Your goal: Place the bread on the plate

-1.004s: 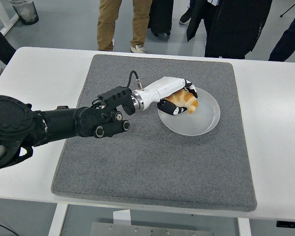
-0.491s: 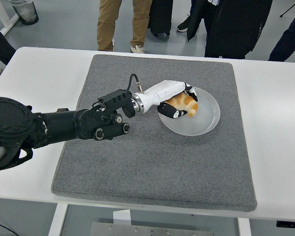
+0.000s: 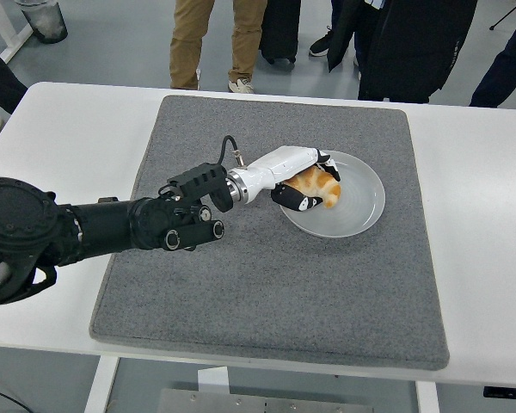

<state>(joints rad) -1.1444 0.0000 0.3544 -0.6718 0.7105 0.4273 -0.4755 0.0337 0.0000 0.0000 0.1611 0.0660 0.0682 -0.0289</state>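
So your bread [image 3: 320, 186] is down on the plate's [image 3: 361, 211] left side now, and the left hand [image 3: 299, 181] has come down a little with it, fingers still wrapped around it. Looks like you just need to let go and pull out.

People's legs [image 3: 217, 39] stand on grey floor [image 3: 112, 39] behind the white table [image 3: 482, 189].

Left hand [image 3: 303, 181] and bread [image 3: 318, 186] slightly lower, near the plate's [image 3: 361, 212] left rim
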